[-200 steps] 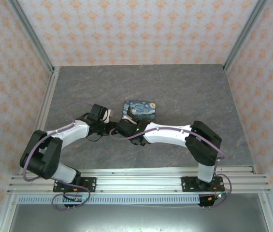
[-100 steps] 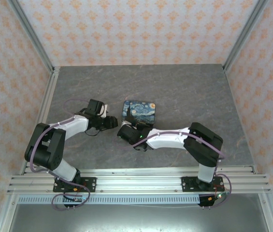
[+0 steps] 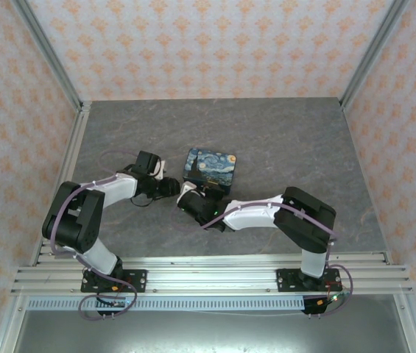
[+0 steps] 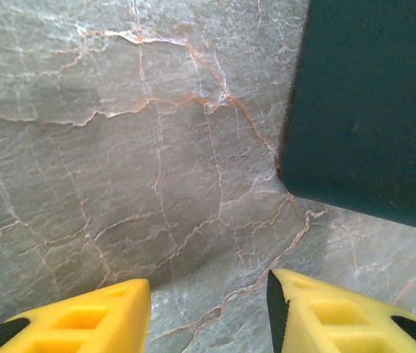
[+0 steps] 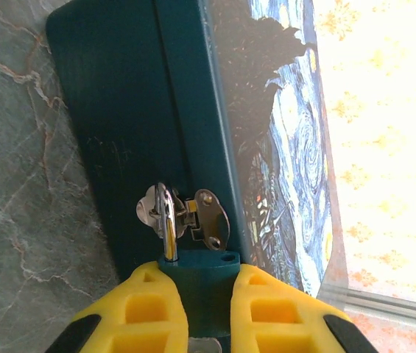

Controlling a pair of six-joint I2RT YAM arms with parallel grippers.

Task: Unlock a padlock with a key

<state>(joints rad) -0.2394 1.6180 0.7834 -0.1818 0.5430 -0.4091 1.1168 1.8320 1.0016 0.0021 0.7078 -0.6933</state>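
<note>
- A grey marbled table (image 3: 288,147), seen from above, with patterned walls around it and two white robot arms reaching in from the near edge.
- A rectangular blue tin (image 3: 209,168) with a swirling night-sky painting on its lid sits near the middle of the table, slightly to the left.
- The right gripper (image 5: 202,268) is at the tin's near-left side. Its yellow fingers (image 5: 149,309) are pinching the small teal padlock (image 5: 202,294) by its body.
- The padlock's silvery shackle (image 5: 168,220) rises from the body and passes through the metal hasp (image 5: 206,217) on the tin's dark teal side wall.
- The left gripper (image 4: 208,283) hovers low over bare table, just left of the tin. Its yellow fingers (image 4: 97,320) are spread apart with nothing between them.
- A corner of the tin's dark wall lies just beyond the left gripper, to its right.
- A small silvery shape shows below the padlock body; I cannot tell what it is.
</note>
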